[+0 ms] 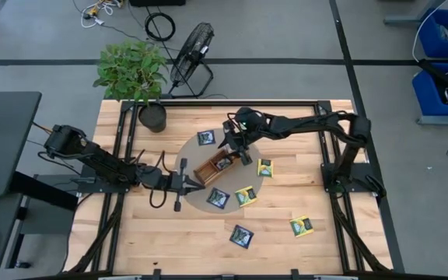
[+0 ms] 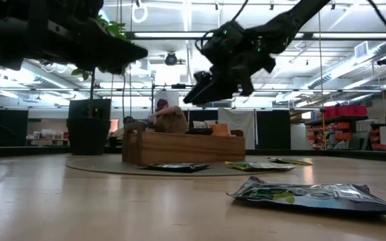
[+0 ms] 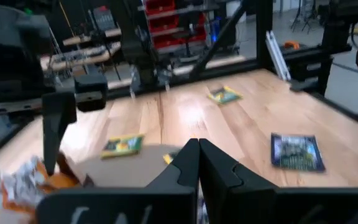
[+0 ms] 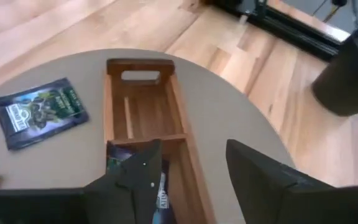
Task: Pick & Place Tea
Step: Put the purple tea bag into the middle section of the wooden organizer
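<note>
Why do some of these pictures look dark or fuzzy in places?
Low view: bright ceiling lights behind leave the right gripper a dark silhouette, and the nearest tea packet looks soft. Left wrist view: the left gripper, shut, is blurred close up, as is the wooden table.

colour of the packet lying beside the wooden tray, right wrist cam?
Dark navy packet with green print; clearest in the right wrist view.

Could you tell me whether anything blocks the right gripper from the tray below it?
Nothing visible does. The right gripper, open, hangs directly above the tray, with more than one packet already lying inside.
</note>
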